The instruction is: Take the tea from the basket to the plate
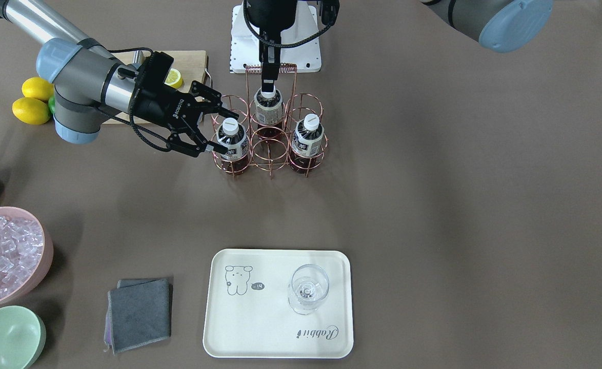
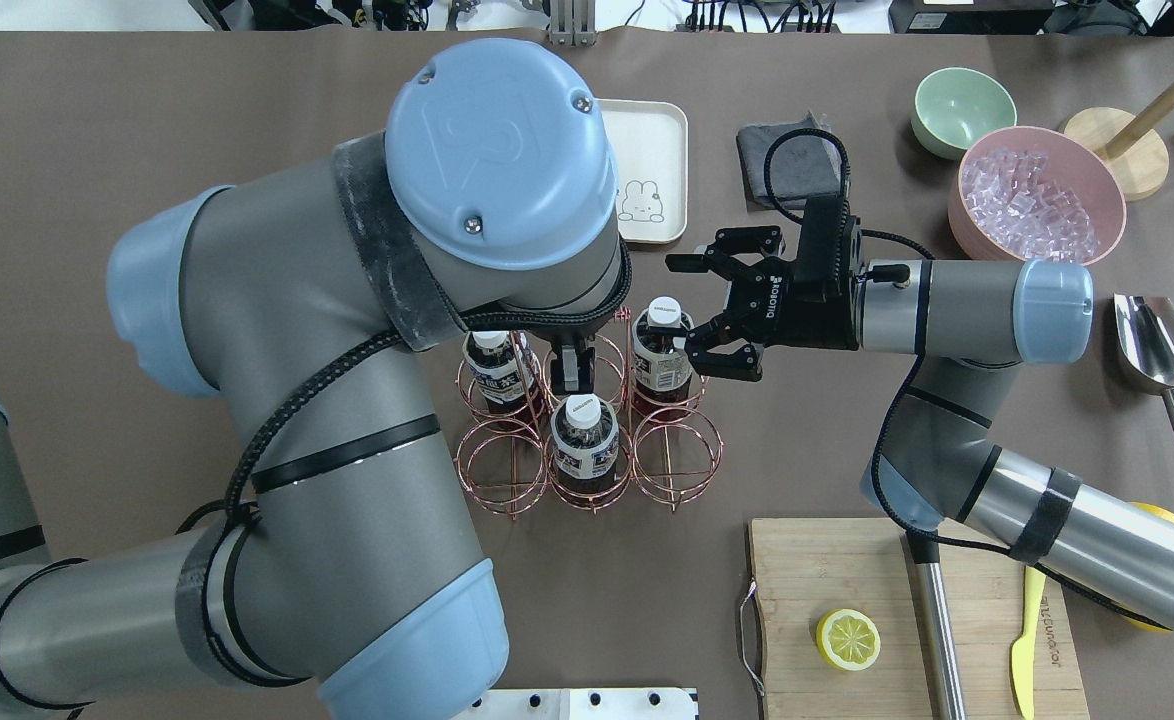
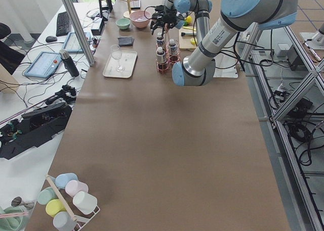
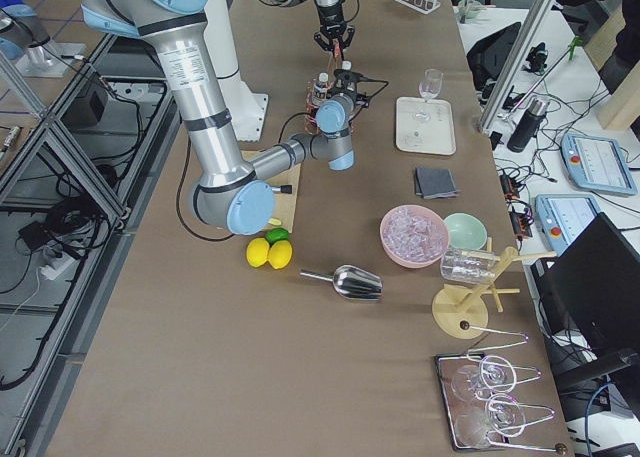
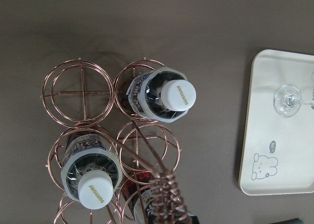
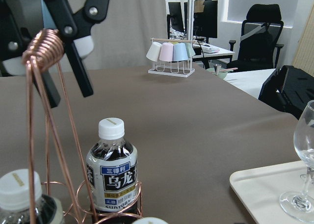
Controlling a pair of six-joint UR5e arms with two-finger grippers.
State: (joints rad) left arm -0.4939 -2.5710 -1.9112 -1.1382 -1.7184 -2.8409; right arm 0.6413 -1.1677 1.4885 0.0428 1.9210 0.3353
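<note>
One tea (image 1: 229,137): in basket (image 1: 270,169), just at right gripper's (image 1: 224,131) fingertips.
Right gripper: spread wide, grasping nothing.
Left gripper (image 1: 267,86): at basket's top; grip unclear.

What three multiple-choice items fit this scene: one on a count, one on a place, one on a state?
1. How many tea bottles stand in the wire basket? A two, B three, C six.
2. The stemmed glass stands: A on the tray, B in the wire basket, C on a bottle.
3. The right claw is: A open, B shut on a bottle, C shut on the glass.
Answers: 1 B, three white caps show in the rings; 2 A, its foot rests on the tray; 3 A, its jaws stand apart around one bottle.
</note>
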